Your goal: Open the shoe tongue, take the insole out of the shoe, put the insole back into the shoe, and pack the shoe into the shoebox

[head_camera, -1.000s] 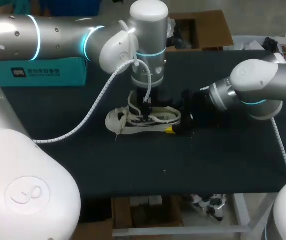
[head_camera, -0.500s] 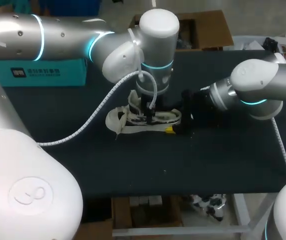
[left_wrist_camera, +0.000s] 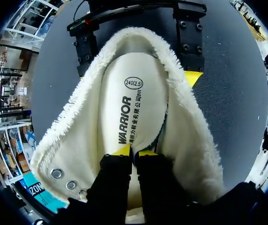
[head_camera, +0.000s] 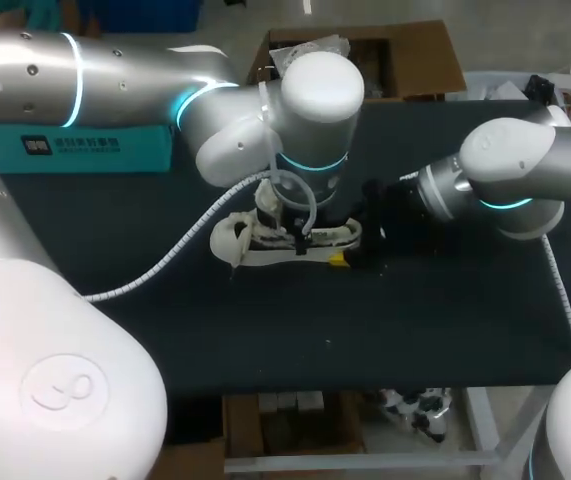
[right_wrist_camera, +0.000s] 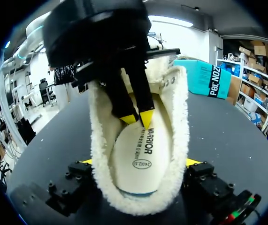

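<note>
A cream fleece-lined shoe [head_camera: 265,245] lies in the middle of the black table, its tongue pulled open. The white printed insole [left_wrist_camera: 134,103] lies inside it. My left gripper [left_wrist_camera: 134,151] reaches down into the shoe from above, its yellow tips pinched together on the insole [right_wrist_camera: 141,154]. From the right wrist view the left gripper [right_wrist_camera: 138,118] looks the same. My right gripper [right_wrist_camera: 138,162] stands wide around the shoe's heel, one finger [left_wrist_camera: 190,42] against each side of the fleece collar [right_wrist_camera: 180,117]. In the head view the right gripper [head_camera: 350,242] is at the shoe's right end.
The teal shoebox [head_camera: 75,145] stands at the table's back left, also seen past the shoe [right_wrist_camera: 204,77] in the right wrist view. The left arm's white cable [head_camera: 180,245] hangs over the table beside the shoe.
My left wrist has tilted over the shoe and its fingers have closed together on the insole. The right arm and the shoe have stayed put.
</note>
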Available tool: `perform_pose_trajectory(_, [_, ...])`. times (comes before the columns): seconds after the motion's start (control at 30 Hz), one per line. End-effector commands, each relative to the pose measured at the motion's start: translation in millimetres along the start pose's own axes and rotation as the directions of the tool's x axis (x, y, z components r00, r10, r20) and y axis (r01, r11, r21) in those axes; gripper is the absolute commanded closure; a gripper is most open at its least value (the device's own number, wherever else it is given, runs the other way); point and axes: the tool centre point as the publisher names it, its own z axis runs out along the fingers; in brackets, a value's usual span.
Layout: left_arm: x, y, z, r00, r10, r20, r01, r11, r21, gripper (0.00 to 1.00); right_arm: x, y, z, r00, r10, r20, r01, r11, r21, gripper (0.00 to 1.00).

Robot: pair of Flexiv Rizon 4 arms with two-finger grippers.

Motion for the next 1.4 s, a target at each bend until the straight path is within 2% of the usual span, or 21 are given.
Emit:
perform_pose_trajectory(0.03, [-18.3, 14.3, 135.9, 1.0, 0.001, -0.014, 0.0, 0.999, 0.04, 1.0, 2.4, -2.6, 1.9, 1.0, -0.003, -0.003, 0.003, 1.0, -0.004, 1.0])
perform_pose_trajectory(0.3, [-31.3, 12.8, 62.6, 0.998, 0.01, 0.064, -0.017, 0.994, 0.105, 1.0, 2.4, -2.6, 1.9, 1.0, -0.003, -0.003, 0.003, 1.0, -0.004, 1.0])
perform_pose_trajectory(0.5, [-35.5, 4.0, 22.7, 0.997, 0.036, 0.062, -0.047, 0.983, 0.175, 1.0, 2.4, -2.6, 1.9, 1.0, -0.003, -0.003, 0.003, 1.0, -0.004, 1.0])
perform_pose_trajectory(0.73, [-40.7, -6.4, -2.0, 0.995, 0.103, -0.017, -0.095, 0.958, 0.271, 1.0, 2.4, -2.6, 1.9, 1.0, -0.003, -0.003, 0.003, 1.0, -0.004, 1.0])
perform_pose_trajectory(0.9, [-40.9, -14.4, -20.0, 0.982, 0.178, -0.066, -0.143, 0.924, 0.355, 1.0, 2.4, -2.6, 1.9, 1.0, -0.003, -0.003, 0.003, 1.0, -0.004, 1.0])
perform_pose_trajectory(1.17, [-36.6, -17.3, -40.4, 0.966, 0.244, -0.087, -0.183, 0.88, 0.437, 1.0, 2.4, -2.6, 1.9, 1.0, -0.003, -0.003, 0.003, 1.0, -0.004, 1.0])
perform_pose_trajectory(1.4, [-32.9, -14.8, -53.9, 0.94, 0.325, -0.101, -0.229, 0.824, 0.519, 1.0, 2.4, -2.6, 1.9, 1.0, -0.003, -0.003, 0.003, 1.0, -0.004, 1.0])
